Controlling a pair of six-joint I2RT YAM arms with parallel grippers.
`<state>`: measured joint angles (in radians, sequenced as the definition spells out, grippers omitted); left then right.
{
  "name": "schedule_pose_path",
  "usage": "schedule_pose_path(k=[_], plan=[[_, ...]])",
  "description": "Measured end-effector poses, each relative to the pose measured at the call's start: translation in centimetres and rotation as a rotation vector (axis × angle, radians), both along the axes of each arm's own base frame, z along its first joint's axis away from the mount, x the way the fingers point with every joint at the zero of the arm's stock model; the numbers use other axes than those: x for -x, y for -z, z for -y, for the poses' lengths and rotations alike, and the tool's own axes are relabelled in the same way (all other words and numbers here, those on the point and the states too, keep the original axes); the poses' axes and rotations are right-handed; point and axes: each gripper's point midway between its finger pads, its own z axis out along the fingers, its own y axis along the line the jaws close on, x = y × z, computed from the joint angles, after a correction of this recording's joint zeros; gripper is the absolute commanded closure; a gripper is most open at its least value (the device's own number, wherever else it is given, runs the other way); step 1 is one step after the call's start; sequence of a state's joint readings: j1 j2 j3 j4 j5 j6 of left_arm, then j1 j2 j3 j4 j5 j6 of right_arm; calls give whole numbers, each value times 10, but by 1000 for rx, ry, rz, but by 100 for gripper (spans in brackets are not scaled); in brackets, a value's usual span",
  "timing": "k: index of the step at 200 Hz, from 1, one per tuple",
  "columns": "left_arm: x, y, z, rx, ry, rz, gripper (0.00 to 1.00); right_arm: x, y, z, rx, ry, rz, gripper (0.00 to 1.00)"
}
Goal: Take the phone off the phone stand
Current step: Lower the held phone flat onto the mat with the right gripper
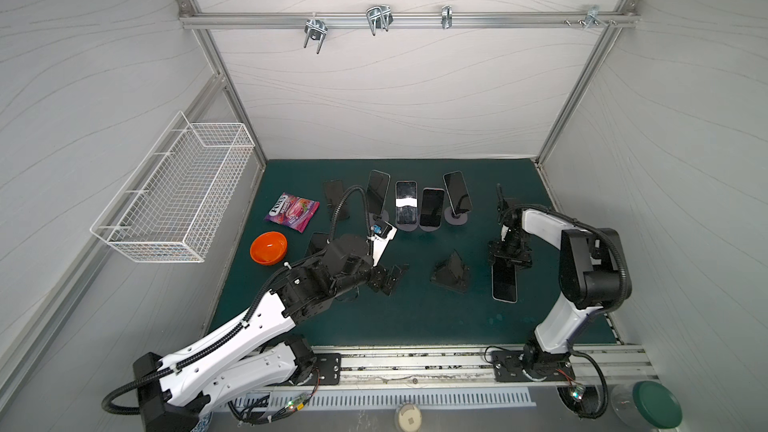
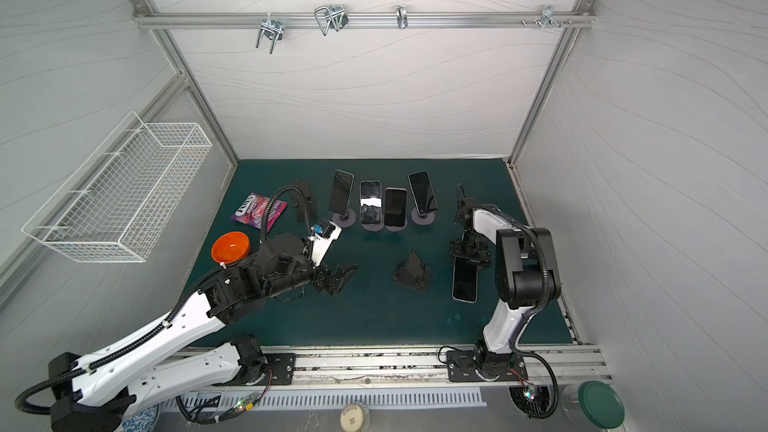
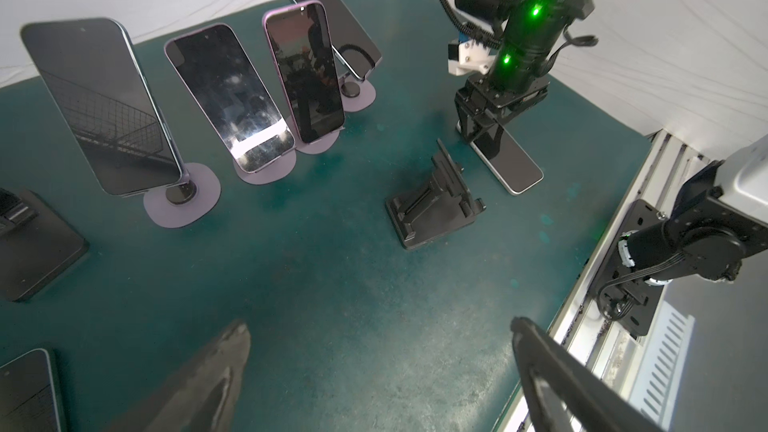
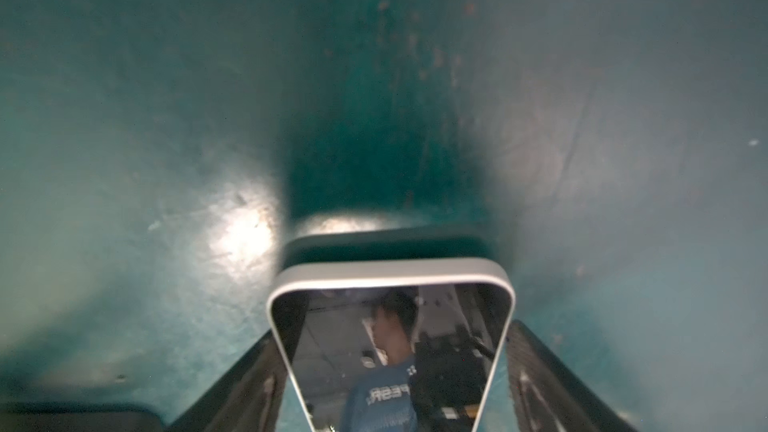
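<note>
The phone point(image 1: 504, 284) lies flat on the desk point(image 1: 415, 317), near the empty stand point(image 1: 451, 273). The right hand point(image 1: 509, 263) straddles its far end; whether the jaws grip it cannot be told. Risk: rising with one finger touching would drag or tip the phone

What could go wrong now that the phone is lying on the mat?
The jaws of the right gripper sit close beside the phone; lifting away crooked could drag it. The empty black phone stand is nearby, so a dragged phone might bump it.
</note>
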<state>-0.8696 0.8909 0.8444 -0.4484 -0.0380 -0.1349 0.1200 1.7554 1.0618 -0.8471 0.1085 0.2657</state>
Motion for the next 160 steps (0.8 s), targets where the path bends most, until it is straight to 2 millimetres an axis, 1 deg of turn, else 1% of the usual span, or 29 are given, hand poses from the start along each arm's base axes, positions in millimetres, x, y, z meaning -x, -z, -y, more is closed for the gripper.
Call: schedule_pose_path(k=[22,39,77,114,160], plan=[[-3,3,4,-28,2,-19,1,1,0,2,-1,12,1,12],[-5,-1,5,-23,-2,-16,1,1,0,2,-1,17,1,7],[-5,-2,4,-8,-17,-28,1,0,-2,2,-6,39,10,1],[-6,0,5,-10,-19,-34,1,-6,-4,-1,-26,54,44,1],[-14,-3,17,-22,-9,-38,1,-12,-20,-10,-77,57,99,1]])
